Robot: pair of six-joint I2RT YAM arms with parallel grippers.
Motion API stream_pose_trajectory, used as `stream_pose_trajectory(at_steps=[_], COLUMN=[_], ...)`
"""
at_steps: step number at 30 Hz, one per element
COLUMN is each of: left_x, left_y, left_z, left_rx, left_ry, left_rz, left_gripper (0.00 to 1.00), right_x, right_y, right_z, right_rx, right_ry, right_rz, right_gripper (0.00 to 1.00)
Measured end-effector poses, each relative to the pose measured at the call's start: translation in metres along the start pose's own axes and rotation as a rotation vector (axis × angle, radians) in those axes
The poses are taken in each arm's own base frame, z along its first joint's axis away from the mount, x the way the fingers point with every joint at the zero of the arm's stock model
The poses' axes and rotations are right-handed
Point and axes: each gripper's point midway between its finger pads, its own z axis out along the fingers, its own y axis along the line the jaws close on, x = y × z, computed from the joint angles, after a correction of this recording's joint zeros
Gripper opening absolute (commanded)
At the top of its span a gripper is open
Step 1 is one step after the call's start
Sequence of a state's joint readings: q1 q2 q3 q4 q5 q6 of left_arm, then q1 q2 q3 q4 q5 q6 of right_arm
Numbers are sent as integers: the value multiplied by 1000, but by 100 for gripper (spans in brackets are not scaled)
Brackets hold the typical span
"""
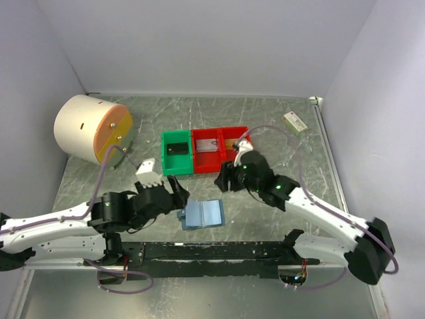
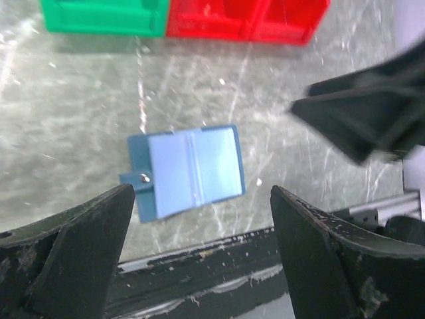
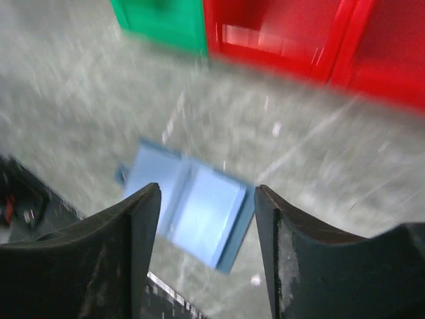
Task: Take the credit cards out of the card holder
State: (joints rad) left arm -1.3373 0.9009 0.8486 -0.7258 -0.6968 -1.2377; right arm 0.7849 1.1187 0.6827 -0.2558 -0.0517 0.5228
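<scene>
Top external view: we saw the card holder (image 1: 204,214) lying open and flat on the tabletop (image 1: 265,113), between the two pincers and just below them.
Left pincer (image 1: 179,199): its jaws stood wide apart and empty, with the holder (image 2: 189,171) directly beneath the gap and not touched.
Right pincer (image 1: 226,178): it was also spread and empty, hanging above the holder (image 3: 192,203), which lay ahead of its fingers (image 3: 143,219) in a blurred picture.
Credit cards: we could not tell them from the pale blue inner panels; no card edge stood out.
Step in hand: we judged this the retreat, both pincers drawing back from the holder and nothing gripped.
Next move: both pincers would probably move further back from the holder and leave it lying where it was.
Around: a green bin (image 1: 176,154) and red bins (image 1: 219,147) sat just beyond the right pincer; a round drum (image 1: 93,128) and a cream box (image 1: 294,121) lay well apart from both.
In the way: nothing lay on the holder, though we thought the two pincers might crowd each other over so small a thing.
</scene>
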Motion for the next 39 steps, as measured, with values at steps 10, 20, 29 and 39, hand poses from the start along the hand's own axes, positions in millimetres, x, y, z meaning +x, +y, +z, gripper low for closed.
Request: stream_pose_trajectory(at_steps=[10,20,29,39], left_x=[-77,-129,-246,-282], left_y=[18,48,96,126], left_z=[-8,41,27,-12], left_rx=[-59,-215,-274,-338], left_ry=[-151,-70,-185,-299], left_rz=[89,207,120,76], left_gripper=[100,100,100,99], right_x=[-148,-167,-232,-268], right_y=[-16,-26,-77,-139], right_z=[-100,-119,-144,-162], right_rx=[244,338,450,452], right_ry=[-560,-614,-648,-611], right_rz=[-71,-171,-100,32], right_gripper=[77,83,83,100])
